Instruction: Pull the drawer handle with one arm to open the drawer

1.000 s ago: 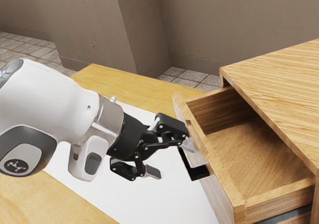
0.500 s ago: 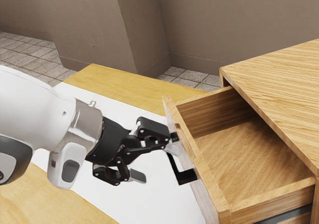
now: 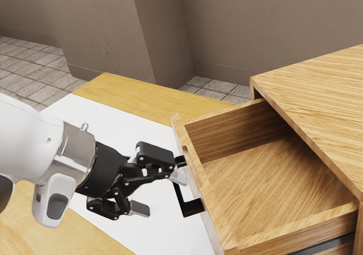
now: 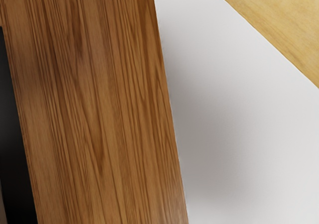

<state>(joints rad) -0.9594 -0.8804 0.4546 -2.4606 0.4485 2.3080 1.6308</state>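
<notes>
Hooking handle [image 3: 185,197] — gripper [image 3: 159,194] jaws spread wide, unclamped.
Upper finger [image 3: 178,178] beside handle; drawer [image 3: 227,131] stands well out, bare wood floor inside.

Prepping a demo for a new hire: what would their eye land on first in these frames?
The wooden drawer stands wide open, jutting from the cabinet at the exterior view's right. Next comes the black end effector at the drawer's black handle, open, with its upper finger at the handle. The bulky white arm sits at the exterior view's lower left, over a white mat.
</notes>
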